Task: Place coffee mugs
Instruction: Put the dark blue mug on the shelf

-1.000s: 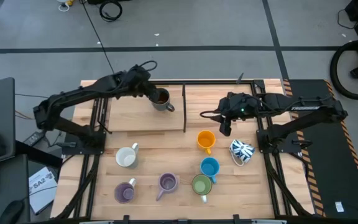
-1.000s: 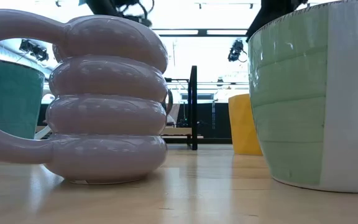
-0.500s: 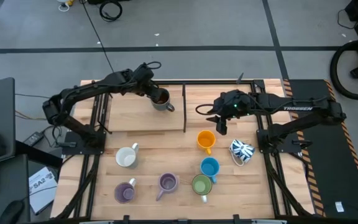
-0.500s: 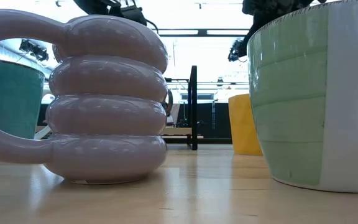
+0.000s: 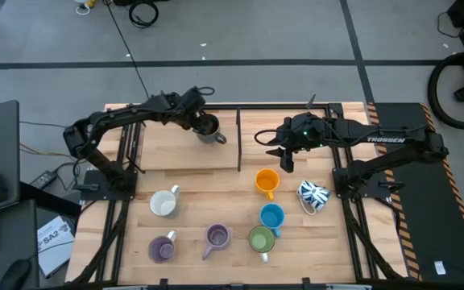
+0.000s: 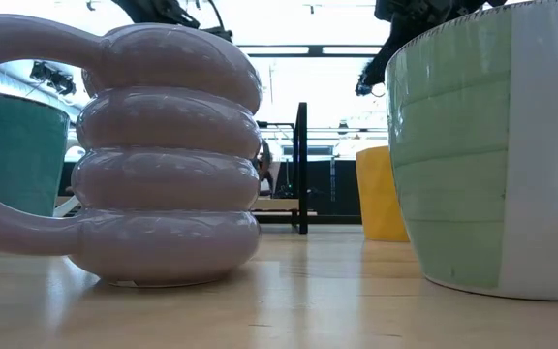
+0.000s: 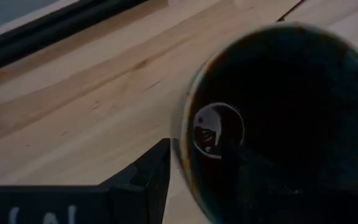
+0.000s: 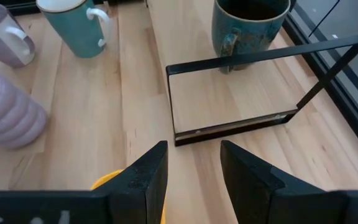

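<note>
- Left hand (image 5: 200, 122) at the far side of the worktop (image 5: 184, 185), at the rim of the dark grey mug (image 5: 209, 129). The left wrist view shows one finger outside the wall and one inside; whether it grips the rim or has let go cannot be told.
- Right hand (image 5: 287, 161) hangs empty with fingers parted, just beyond the orange mug (image 5: 267, 182).
- The dark grey mug stands upright, left of the thin black frame (image 5: 239, 138); the other mugs sit nearer the front: white (image 5: 164, 204), two purple (image 5: 161, 249) (image 5: 217, 236), green (image 5: 261, 238), blue (image 5: 271, 216), patterned (image 5: 313, 195).
- Risk: if the left hand lifts with a finger catching the rim, the mug could tip; a sideways drift could knock it against the frame.
- Room: bare wood lies left of the dark grey mug; the front mugs stand close together, leaving little clearance for the right hand's fingers.
</note>
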{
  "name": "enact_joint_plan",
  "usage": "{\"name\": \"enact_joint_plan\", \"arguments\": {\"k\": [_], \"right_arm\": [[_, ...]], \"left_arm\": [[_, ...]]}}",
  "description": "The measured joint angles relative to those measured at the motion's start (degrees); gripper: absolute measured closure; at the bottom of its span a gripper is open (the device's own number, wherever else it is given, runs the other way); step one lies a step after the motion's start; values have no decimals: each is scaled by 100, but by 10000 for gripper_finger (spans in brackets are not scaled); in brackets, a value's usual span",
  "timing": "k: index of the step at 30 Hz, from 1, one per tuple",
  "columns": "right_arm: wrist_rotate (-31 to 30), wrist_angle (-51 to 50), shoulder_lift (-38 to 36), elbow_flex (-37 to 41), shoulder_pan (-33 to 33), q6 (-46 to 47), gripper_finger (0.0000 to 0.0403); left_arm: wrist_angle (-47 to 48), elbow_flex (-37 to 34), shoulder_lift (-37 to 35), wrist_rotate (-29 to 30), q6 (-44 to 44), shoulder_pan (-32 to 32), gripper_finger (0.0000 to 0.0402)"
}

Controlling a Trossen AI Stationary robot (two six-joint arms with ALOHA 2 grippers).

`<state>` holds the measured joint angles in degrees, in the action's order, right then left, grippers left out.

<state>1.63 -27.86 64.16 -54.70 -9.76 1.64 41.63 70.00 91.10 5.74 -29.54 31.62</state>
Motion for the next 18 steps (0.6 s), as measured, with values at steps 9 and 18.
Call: {"name": "enact_joint_plan", "arguments": {"k": [9, 18], "right_arm": [[2, 11, 4, -1, -13, -36, 249], [2, 49, 7, -2, -17, -36, 250]], "left_arm": [[-356, 0, 165, -42, -23, 4, 298], [-928, -7, 174, -54, -5, 0, 354]]}}
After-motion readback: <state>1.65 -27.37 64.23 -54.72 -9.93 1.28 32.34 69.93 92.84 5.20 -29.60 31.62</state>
